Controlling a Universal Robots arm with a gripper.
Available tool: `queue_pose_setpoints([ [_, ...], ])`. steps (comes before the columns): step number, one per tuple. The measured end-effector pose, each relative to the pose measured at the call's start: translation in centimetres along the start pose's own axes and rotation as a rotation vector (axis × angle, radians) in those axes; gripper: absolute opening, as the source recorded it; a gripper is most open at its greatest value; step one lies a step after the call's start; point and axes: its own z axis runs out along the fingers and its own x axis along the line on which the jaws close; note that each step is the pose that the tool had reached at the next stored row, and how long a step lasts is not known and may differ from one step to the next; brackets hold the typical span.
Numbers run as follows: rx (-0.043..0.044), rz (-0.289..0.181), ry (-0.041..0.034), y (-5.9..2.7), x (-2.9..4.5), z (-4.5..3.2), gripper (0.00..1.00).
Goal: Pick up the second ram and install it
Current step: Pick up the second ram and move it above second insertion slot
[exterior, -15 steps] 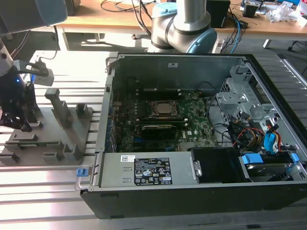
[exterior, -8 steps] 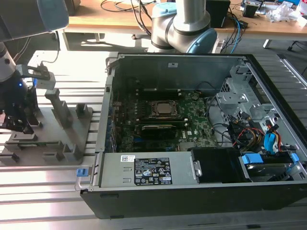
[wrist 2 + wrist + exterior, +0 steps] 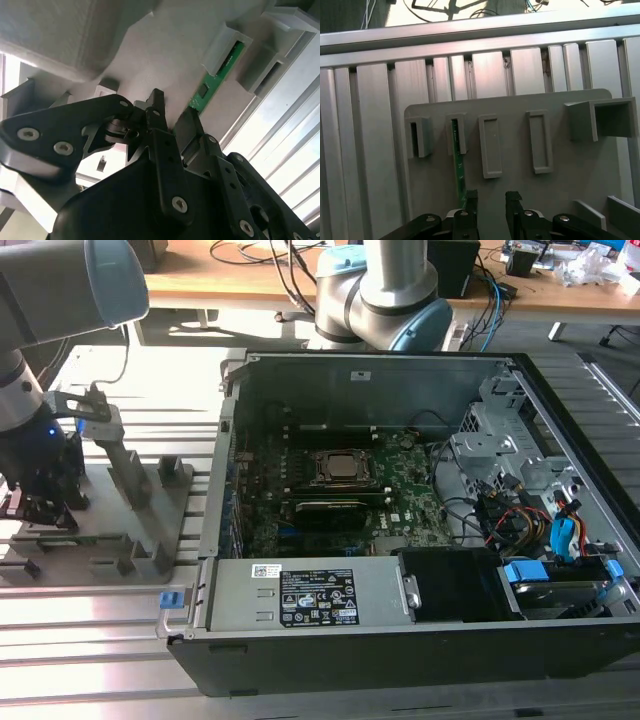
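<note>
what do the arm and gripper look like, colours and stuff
The arm is silver-grey tubing with pale blue joint caps, and a small blue light glows near its wrist. The gripper is matte black: angular linked bars fastened with silver screws, ending in two narrow black fingers.

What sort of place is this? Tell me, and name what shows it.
Probably a robotics lab bench for computer assembly: an open computer case, a robot arm beside it, and a grey fixture plate holding a ram stick.
</note>
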Motion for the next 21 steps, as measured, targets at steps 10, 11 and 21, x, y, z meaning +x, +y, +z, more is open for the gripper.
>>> queue_pose_setpoints([
  [10, 0.0003, -0.003, 0.0033, -0.07, 0.96, 0.25, 0.36],
  [11, 0.0003, -0.003, 0.0032, -0.09, 1.12, 0.25, 0.36],
  [21, 0.0004, -0.002, 0.0039, -0.29, 3.12, 0.36, 0.36],
])
